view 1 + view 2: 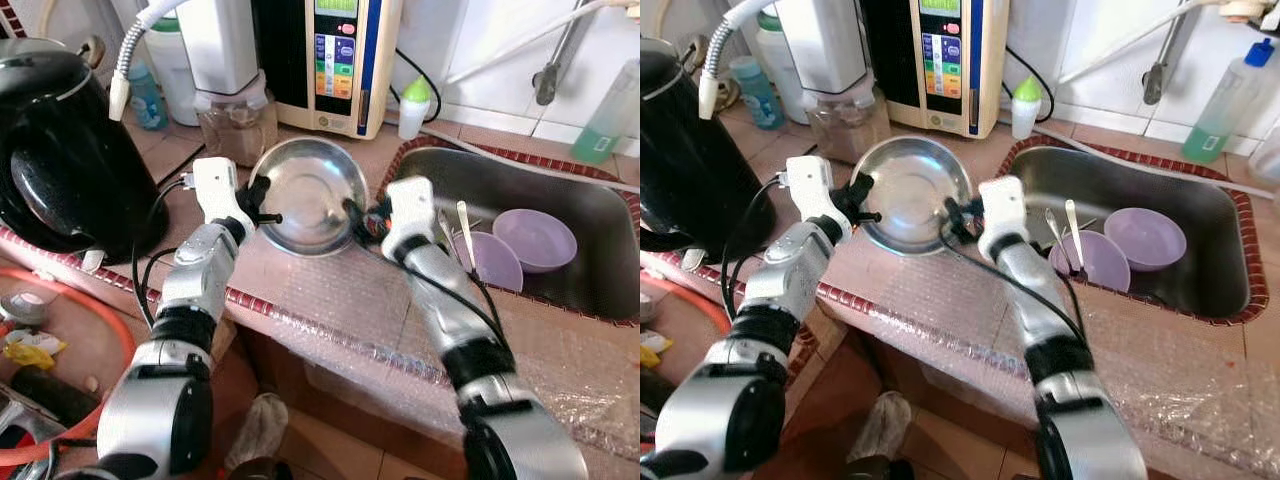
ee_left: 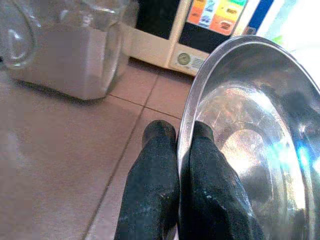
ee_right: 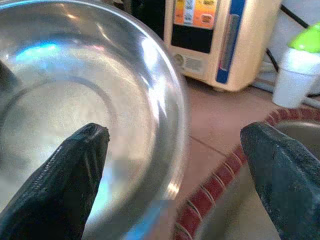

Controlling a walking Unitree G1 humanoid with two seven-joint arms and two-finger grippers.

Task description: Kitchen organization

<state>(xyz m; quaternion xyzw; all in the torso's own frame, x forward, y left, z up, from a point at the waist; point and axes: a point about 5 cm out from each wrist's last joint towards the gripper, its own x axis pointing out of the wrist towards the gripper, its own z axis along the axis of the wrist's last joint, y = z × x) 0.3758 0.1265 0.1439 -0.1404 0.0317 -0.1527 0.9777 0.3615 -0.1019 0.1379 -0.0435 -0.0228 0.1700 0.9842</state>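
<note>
A shiny round steel bowl [image 1: 305, 193] is held tilted above the tiled counter [image 1: 330, 290] beside the sink [image 1: 590, 250]. The left gripper [image 2: 177, 137] is clamped tight on the bowl's rim. The right gripper [image 3: 175, 150] is spread wide, straddling the opposite rim. Behind stands a cream appliance [image 1: 335, 60] with coloured buttons, its writing unreadable.

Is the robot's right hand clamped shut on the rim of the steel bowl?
No, the right hand is wide open, its fingers straddling the steel bowl's rim without closing on it.
</note>
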